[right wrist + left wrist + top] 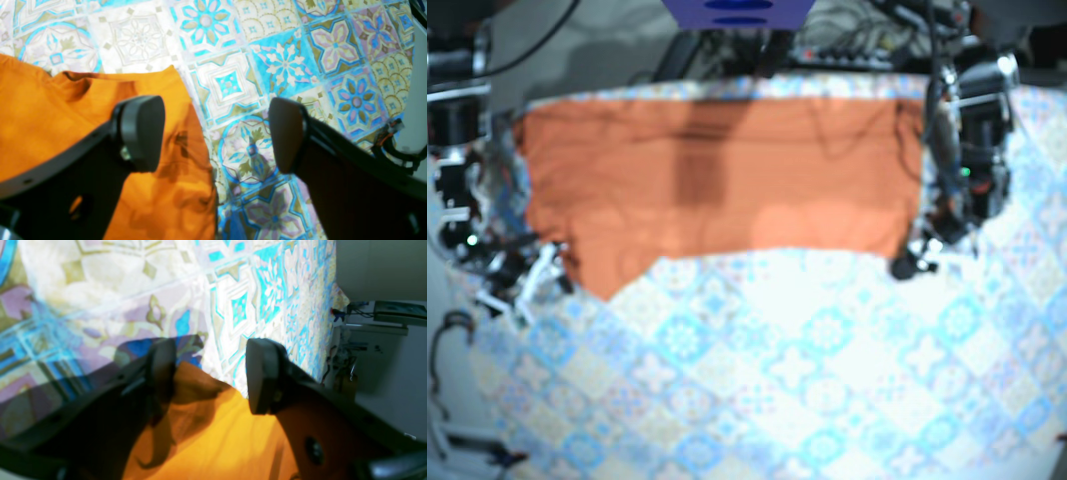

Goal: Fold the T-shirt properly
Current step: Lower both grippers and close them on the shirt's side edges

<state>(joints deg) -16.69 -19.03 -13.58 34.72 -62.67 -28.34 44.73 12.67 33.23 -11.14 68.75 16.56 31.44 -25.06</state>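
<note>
The right gripper (215, 133) hovers at the near-left corner of the shirt (727, 190), jaws wide apart and holding nothing; one finger is over the shirt's edge, the other over bare cloth (807, 380) beside it. The shirt lies spread out, with the open cloth on its near side, and its near edge is uneven. At the shirt's near-right corner the left gripper (210, 371) is also open, straddling a raised corner without clamping it. The step looks like taking both near corners; next, each gripper likely needs to lower and close on fabric
</note>
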